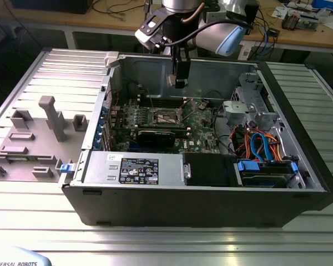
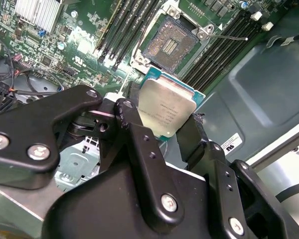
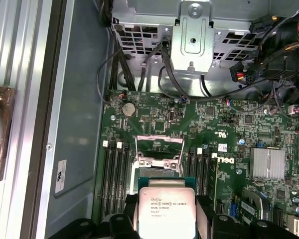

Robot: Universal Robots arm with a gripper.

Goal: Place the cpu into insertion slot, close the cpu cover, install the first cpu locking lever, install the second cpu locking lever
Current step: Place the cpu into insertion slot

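Note:
My gripper (image 1: 180, 81) hangs above the open computer case, over the motherboard, and is shut on the cpu. The cpu (image 2: 165, 110) is a flat square chip with a dull silver top on a green edge, clamped between two black fingers (image 2: 132, 127). In the first wrist view the cpu (image 3: 165, 211) sits between the fingers, just in front of the insertion slot (image 3: 159, 173) and partly covering it. The insertion slot (image 2: 170, 44) shows a dark bare centre in a silvery rim. The cpu cover (image 3: 158, 148) stands swung up behind the slot. A thin lever wire (image 2: 228, 37) sticks out beside the slot.
Black memory slots (image 3: 117, 169) flank the socket on both sides. A long black expansion card (image 1: 158, 136) lies in front of it, with a power supply (image 1: 133, 166) and a drive bay with blue cables (image 1: 263, 147) nearer the case front. A grey parts fixture (image 1: 44, 127) sits at the exterior view's left.

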